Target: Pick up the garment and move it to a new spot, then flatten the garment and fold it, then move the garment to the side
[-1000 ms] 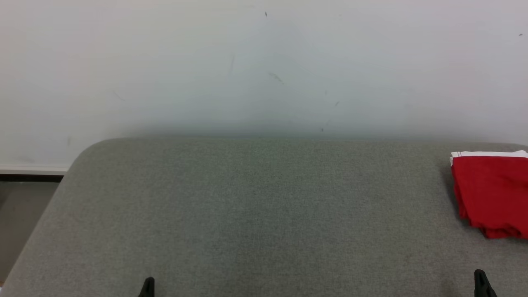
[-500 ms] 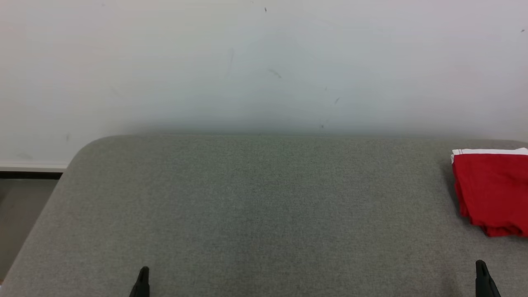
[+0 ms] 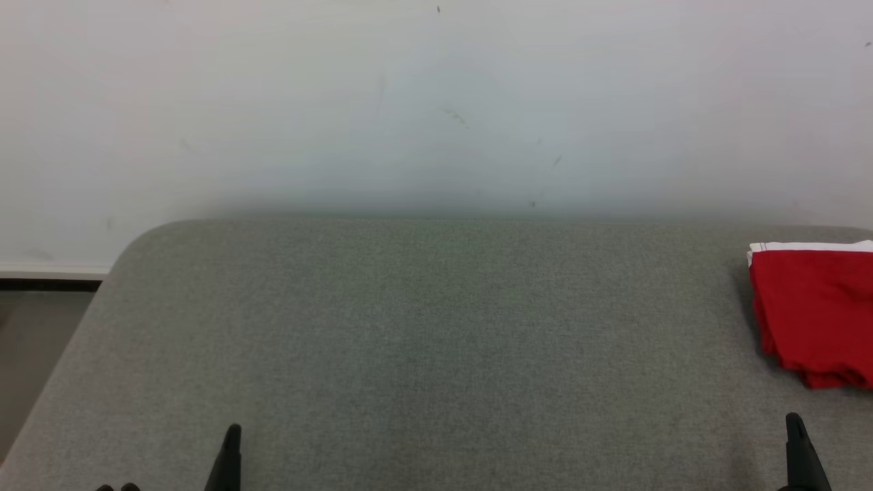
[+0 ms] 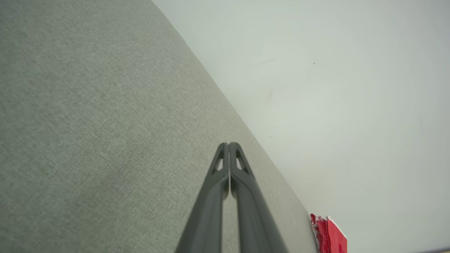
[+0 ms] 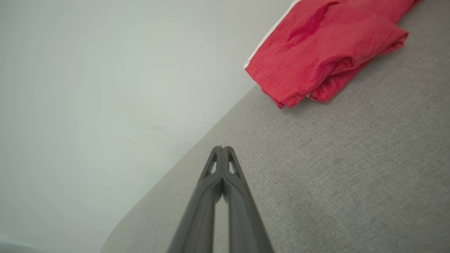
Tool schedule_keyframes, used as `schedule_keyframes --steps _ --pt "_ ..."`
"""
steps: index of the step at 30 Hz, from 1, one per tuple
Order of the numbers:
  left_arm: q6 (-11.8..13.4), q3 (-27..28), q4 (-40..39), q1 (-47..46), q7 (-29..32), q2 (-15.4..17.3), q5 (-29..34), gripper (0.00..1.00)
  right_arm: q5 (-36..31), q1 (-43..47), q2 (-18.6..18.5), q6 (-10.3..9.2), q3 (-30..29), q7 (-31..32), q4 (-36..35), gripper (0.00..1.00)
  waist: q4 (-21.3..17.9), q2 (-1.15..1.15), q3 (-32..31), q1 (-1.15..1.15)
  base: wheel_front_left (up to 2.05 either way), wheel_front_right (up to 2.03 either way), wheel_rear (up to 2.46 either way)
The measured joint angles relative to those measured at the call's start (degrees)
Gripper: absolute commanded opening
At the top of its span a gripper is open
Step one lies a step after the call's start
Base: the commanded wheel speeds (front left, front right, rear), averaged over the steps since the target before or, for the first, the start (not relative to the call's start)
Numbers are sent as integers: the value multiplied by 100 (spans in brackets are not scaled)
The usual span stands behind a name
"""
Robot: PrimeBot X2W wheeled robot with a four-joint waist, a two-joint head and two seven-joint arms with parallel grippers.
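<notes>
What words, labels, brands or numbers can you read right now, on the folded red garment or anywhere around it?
None readable.
The folded red cloth garment with a white edge shows no print or tag text.
The grey fabric-covered surface is plain; the pale wall carries only faint scuffs, no writing.

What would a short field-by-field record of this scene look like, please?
surface: grey fabric surface against a pale wall
garment: red garment with a white edge, folded, at the surface's far right, by the wall
left gripper: shut, holding nothing
right gripper: shut, holding nothing, apart from the garment
task stage: garment looks folded and set aside
</notes>
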Motion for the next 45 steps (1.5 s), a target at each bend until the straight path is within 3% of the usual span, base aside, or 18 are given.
schedule_keyframes --steps 45 --pt "-96 292 58 -487 608 7 -2518 0 2557 -403 -21 0 32 603 -51 0 -16 0 200 0 0 0 0"
